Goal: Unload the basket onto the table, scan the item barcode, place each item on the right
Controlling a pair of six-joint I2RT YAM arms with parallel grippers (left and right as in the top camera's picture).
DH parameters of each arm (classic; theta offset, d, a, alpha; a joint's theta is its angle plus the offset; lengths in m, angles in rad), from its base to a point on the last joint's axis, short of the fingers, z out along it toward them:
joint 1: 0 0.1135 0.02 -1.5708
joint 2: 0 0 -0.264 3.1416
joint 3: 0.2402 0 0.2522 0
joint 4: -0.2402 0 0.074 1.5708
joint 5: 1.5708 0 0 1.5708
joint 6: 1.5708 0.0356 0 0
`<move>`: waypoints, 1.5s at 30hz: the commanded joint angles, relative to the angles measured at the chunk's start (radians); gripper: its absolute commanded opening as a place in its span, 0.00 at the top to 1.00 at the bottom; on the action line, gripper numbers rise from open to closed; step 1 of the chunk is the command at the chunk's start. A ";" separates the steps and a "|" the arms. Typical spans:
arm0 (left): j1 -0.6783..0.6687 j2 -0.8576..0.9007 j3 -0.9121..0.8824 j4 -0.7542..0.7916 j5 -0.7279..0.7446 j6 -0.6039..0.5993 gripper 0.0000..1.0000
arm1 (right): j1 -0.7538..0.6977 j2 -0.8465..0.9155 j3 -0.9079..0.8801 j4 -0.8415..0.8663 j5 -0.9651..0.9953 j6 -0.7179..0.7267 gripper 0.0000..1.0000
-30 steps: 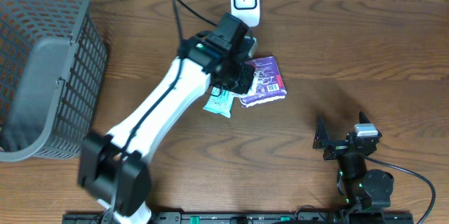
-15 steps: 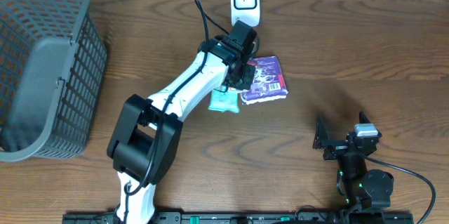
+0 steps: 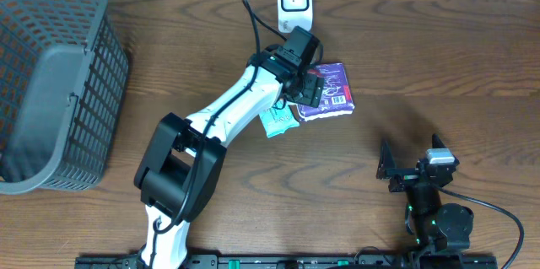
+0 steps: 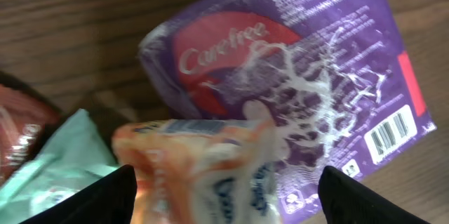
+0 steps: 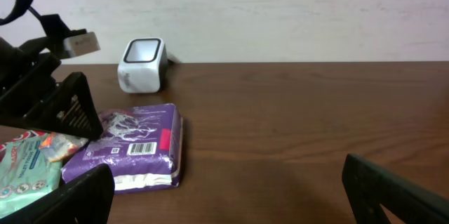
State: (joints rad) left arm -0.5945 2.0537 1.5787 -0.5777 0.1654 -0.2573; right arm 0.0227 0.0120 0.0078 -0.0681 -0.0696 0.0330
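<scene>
A white barcode scanner [image 3: 295, 1] stands at the table's far edge. In front of it lies a purple Carefree pack [image 3: 331, 92], its barcode [image 4: 389, 133] facing up. My left gripper [image 3: 310, 89] hangs over the pack's left end, jaws wide open. A blurred orange-and-white packet [image 4: 200, 164] lies between its fingers [image 4: 98, 196], loose on the purple pack [image 4: 309, 76]. A teal packet [image 3: 278, 121] lies beside it. My right gripper [image 3: 413, 168] rests open near the front right, nothing between its fingers [image 5: 400, 196]. The right wrist view shows the scanner [image 5: 144, 61] and purple pack [image 5: 133, 147].
A grey mesh basket [image 3: 51, 75] fills the left side of the table. A red-wrapped item [image 4: 21, 136] shows at the left edge of the left wrist view. The left arm's white links [image 3: 219, 117] stretch diagonally across the middle.
The left gripper moved right, over the purple pack, and its jaws went from shut to wide open. The purple pack and teal packet shifted slightly right. The right arm stayed still.
</scene>
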 commanded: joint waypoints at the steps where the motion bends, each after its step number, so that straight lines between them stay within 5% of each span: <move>1: 0.036 -0.063 0.023 0.000 -0.010 0.002 0.16 | -0.004 -0.005 -0.002 -0.003 0.008 -0.004 0.01; 9: 0.120 -0.220 0.023 -0.066 -0.010 0.001 0.03 | -0.004 -0.005 -0.002 -0.003 0.008 -0.004 0.01; 20: 0.287 -0.475 0.023 -0.163 -0.090 -0.011 0.02 | -0.004 -0.005 -0.002 -0.003 0.008 -0.004 0.01; 35: 0.395 -0.489 -0.003 -0.565 -0.103 -0.014 0.02 | -0.004 -0.005 -0.002 -0.003 0.008 -0.004 0.01; 45: 0.395 -0.489 -0.003 -0.582 -0.103 -0.013 0.02 | -0.004 -0.005 -0.002 -0.003 0.008 -0.004 0.01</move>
State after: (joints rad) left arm -0.2035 1.5620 1.5841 -1.1542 0.0746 -0.2653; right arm 0.0227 0.0120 0.0078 -0.0681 -0.0696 0.0330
